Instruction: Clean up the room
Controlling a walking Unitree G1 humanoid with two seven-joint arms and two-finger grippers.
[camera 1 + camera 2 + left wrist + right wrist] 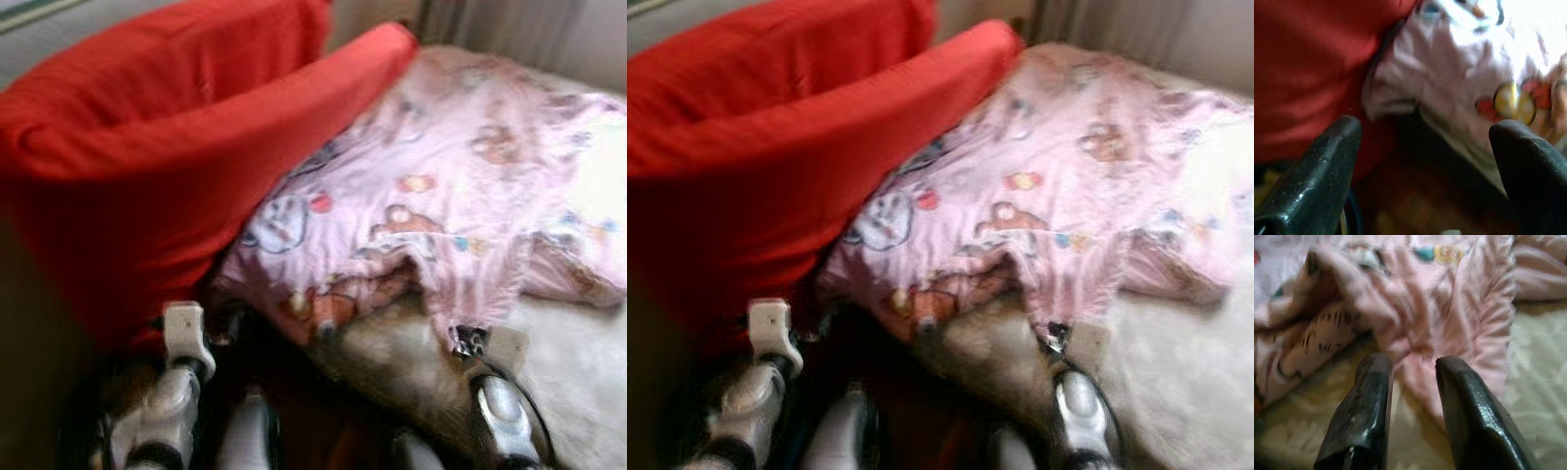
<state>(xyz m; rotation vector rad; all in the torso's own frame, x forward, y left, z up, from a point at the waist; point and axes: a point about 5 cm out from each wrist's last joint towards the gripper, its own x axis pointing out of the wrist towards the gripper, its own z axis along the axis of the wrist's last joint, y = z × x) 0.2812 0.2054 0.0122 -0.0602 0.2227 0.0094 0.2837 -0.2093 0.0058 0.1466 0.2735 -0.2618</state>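
A pink blanket (460, 186) printed with cartoon animals lies crumpled across the bed. My right gripper (1413, 363) is shut on a bunched fold at the blanket's near edge (468, 338), and the cloth gathers to a point there. A big red pillow (147, 147) leans over the blanket's left side. By the lower edge of this pillow, my left gripper (1430, 132) stands open with nothing between its fingers. It faces the gap where the red pillow (1308, 58) meets the blanket (1459, 63).
A cream patterned mattress cover (578, 372) lies bare at the near right of the bed. Below the bed's near edge is a dark brown floor (1410, 205). A pale curtain or wall (529, 29) runs behind the bed.
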